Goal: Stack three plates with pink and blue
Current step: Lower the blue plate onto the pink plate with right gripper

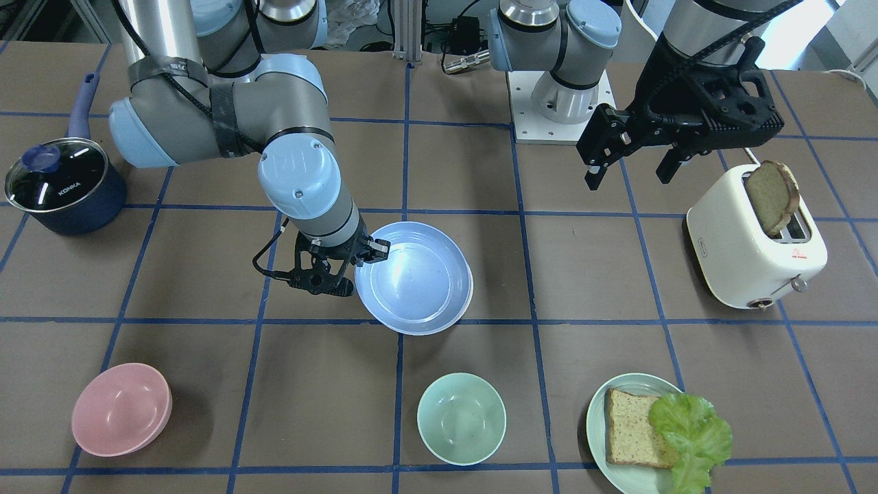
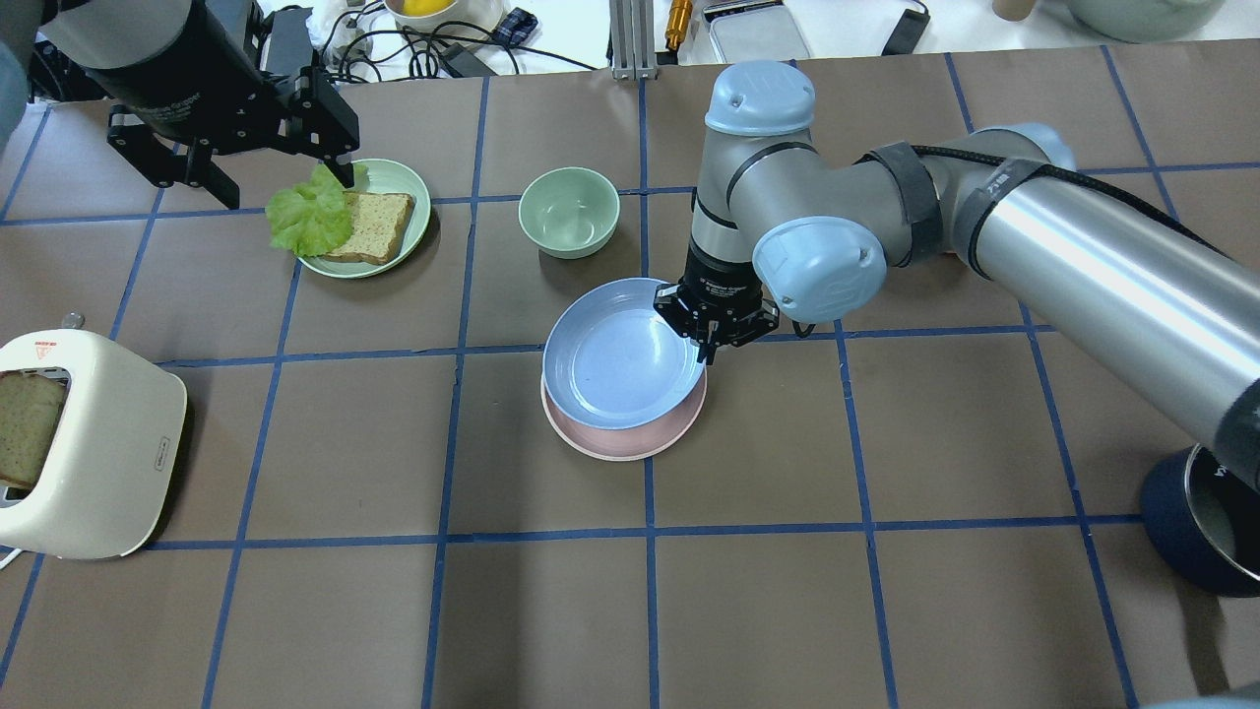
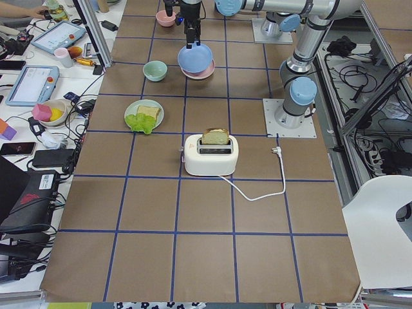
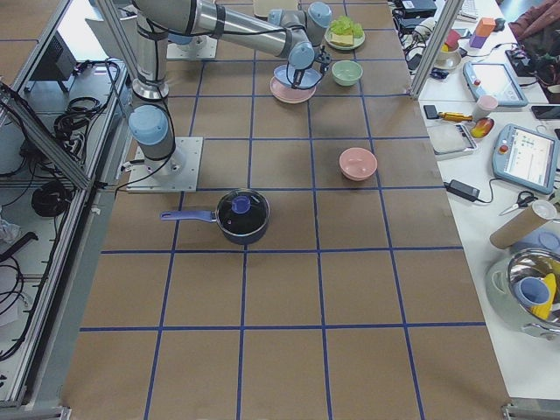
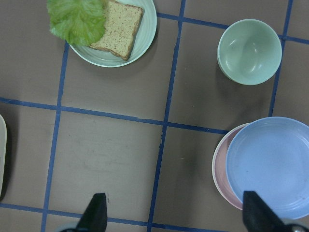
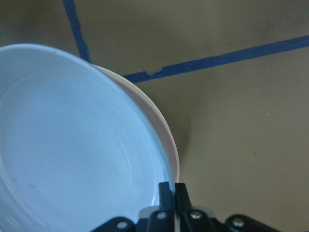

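Note:
The pastel blue plate lies over the pastel pink plate at the table's middle, shifted a little off it. My right gripper is shut on the blue plate's rim at its right edge; the plate looks slightly tilted. The pink rim shows just below it. I cannot make out a cream-white plate apart from the pink one. My left gripper is open and empty, high above the bare table, far from the stack. It also shows in the front view.
A pale green plate with bread and lettuce and a green bowl stand beyond the stack. A cream toaster with bread is at the left. A pink bowl and a dark lidded pot are on the right side.

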Robot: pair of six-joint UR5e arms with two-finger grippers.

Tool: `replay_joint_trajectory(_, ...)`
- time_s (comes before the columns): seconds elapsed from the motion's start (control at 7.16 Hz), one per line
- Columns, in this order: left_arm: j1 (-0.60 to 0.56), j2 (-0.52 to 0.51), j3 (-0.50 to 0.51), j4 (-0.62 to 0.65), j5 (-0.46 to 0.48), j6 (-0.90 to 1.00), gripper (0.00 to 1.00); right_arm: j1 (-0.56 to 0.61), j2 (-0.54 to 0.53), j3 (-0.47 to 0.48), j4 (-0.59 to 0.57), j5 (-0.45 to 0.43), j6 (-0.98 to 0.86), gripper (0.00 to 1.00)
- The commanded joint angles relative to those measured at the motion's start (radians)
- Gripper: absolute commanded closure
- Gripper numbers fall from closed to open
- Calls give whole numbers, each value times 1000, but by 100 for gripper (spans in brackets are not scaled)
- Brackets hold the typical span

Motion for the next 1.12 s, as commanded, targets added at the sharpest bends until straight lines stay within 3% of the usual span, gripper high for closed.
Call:
replay_joint_trajectory(0.0,1,2,-13,1,3,29,0,4,4,12,-20,33,32,100)
replay_joint_trajectory(0.98,-1,2,-11,-5,2,28,0,27,18,41,-21,30,26,100)
